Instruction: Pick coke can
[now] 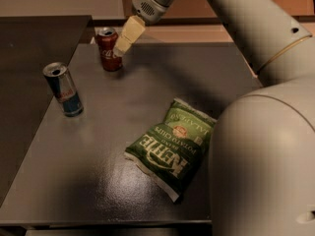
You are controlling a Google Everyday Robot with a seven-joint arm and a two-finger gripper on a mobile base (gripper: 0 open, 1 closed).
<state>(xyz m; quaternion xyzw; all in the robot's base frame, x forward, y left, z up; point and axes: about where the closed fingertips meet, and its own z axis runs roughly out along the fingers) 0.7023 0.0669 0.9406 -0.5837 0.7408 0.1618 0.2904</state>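
The coke can (108, 49), red with white script and a silver top, stands upright at the far left of the dark table (98, 151). My gripper (122, 47) hangs from the arm at the top of the view, its cream fingers (129, 34) pointing down-left, with the tip right beside the can's right side and overlapping it in this view. Nothing shows as held.
A slim blue-and-silver can (62, 89) stands upright near the table's left edge. A green Kettle chips bag (172, 147) lies flat at centre right. My arm's large grey body (263, 156) fills the right side. A second dark surface (29, 58) lies to the left.
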